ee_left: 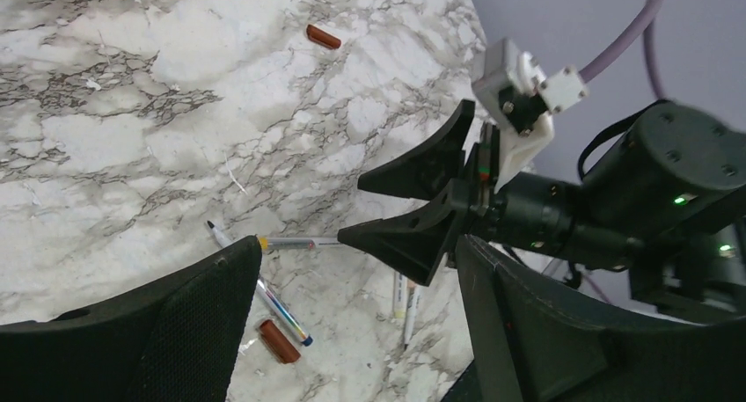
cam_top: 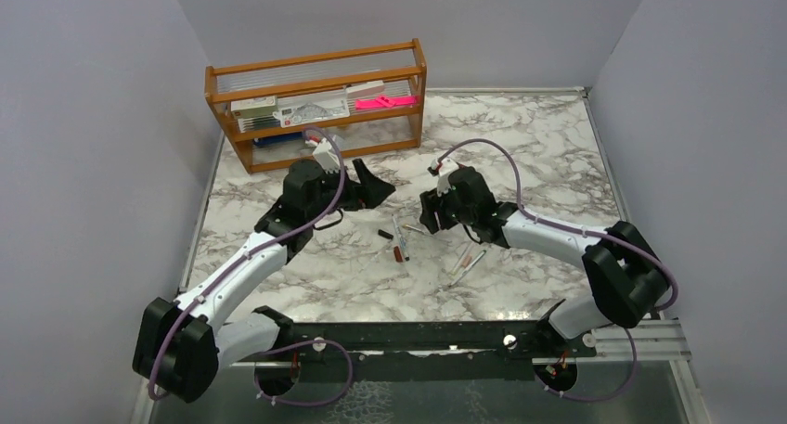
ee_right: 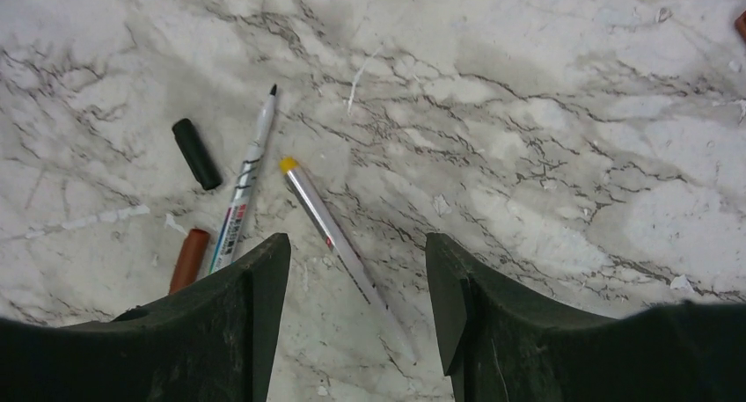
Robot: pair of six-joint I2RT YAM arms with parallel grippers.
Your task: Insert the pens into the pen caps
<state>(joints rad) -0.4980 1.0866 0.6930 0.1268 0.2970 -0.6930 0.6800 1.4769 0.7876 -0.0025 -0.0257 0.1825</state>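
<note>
even, diffuse overhead light, moderately bright. soft shadows on the marble table (cam_top: 538, 146). pale washed patches in wrist views; the right gripper's near fingers (ee_right: 220, 332) slightly soft.

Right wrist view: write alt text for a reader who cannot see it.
The open right gripper frames a silver pen with a yellow end, lying on the marble table. Left of it in frame lie an uncapped white pen, a black cap and a red-brown cap.

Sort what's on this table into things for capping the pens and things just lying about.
For the job: yellow-tipped pen, black-tipped pen, black cap, red-brown cap, second red-brown cap, two more pens.
Lying about: wooden rack, pink item, boxed stationery sets.
</note>
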